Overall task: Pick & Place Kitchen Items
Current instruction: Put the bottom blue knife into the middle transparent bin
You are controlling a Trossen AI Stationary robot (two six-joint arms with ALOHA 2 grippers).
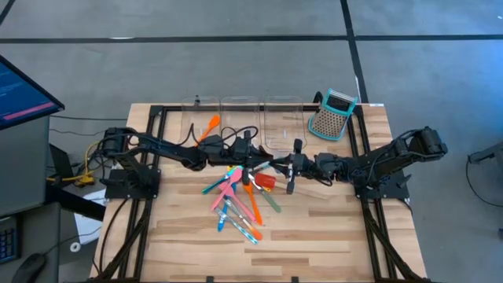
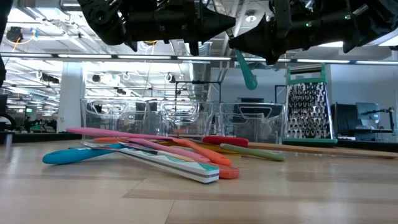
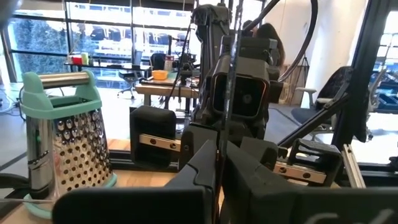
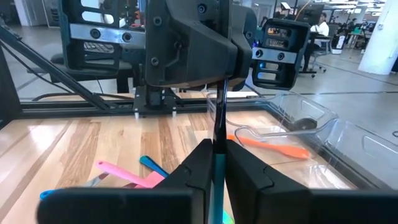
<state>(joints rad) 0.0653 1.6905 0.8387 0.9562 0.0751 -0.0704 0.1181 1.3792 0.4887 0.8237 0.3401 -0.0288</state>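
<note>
High view shows both arms meeting above the table centre, the left gripper [image 1: 253, 159] and right gripper [image 1: 289, 167] facing each other over the pile of utensils [image 1: 238, 198]; a teal-handled utensil [image 2: 247, 73] hangs between them in the low view, off the table. Left fingers [image 3: 199, 171] are pressed onto a thin blade; right fingers [image 4: 198, 169] pinch the teal handle; a handover seems in progress, so one gripper must release before carrying to a clear bin [image 1: 283, 119], one already holding an orange spatula [image 1: 210, 127].

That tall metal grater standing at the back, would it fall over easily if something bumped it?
Probably not from a light nudge: the grater stands upright on a base wider than its top. A knock near its teal handle might tip it. Its metal faces look stiff, so it would likely slide rather than bend.
</note>
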